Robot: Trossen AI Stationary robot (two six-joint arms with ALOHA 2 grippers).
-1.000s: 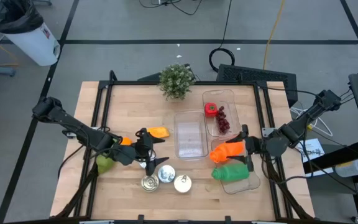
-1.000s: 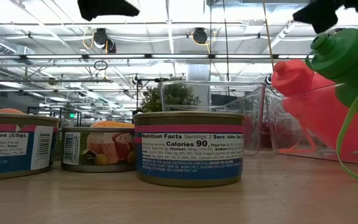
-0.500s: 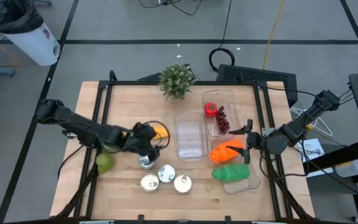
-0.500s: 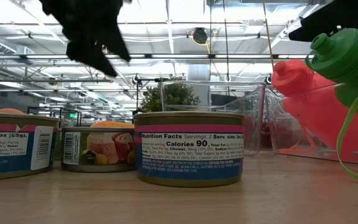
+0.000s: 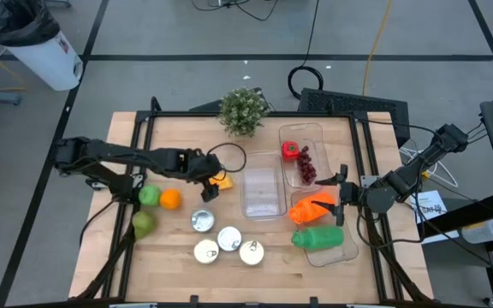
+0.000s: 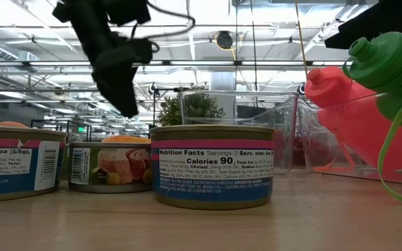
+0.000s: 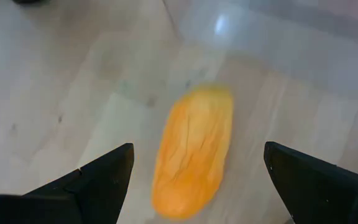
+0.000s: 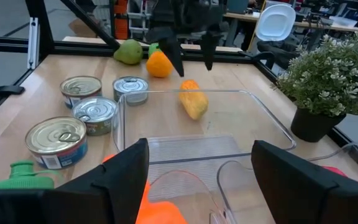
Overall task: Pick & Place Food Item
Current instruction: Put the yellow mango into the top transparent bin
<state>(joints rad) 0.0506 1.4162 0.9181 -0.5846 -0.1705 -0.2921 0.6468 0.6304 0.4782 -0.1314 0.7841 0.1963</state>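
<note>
Lying on table: you see the oblong orange food item (image 7: 192,150) on the wooden table (image 5: 169,257), beside the clear plastic tray (image 5: 261,190).
Left end effector (image 5: 210,181): fingers spread, above the item, empty.
Right end effector (image 5: 341,198): spread, beside the orange bottle (image 5: 311,208).

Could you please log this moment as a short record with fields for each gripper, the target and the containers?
left gripper: open, above the mango, not touching it
right gripper: open, waiting by the orange bottle
mango: on the table, left of the empty bin
cans: four, near the front edge
</note>
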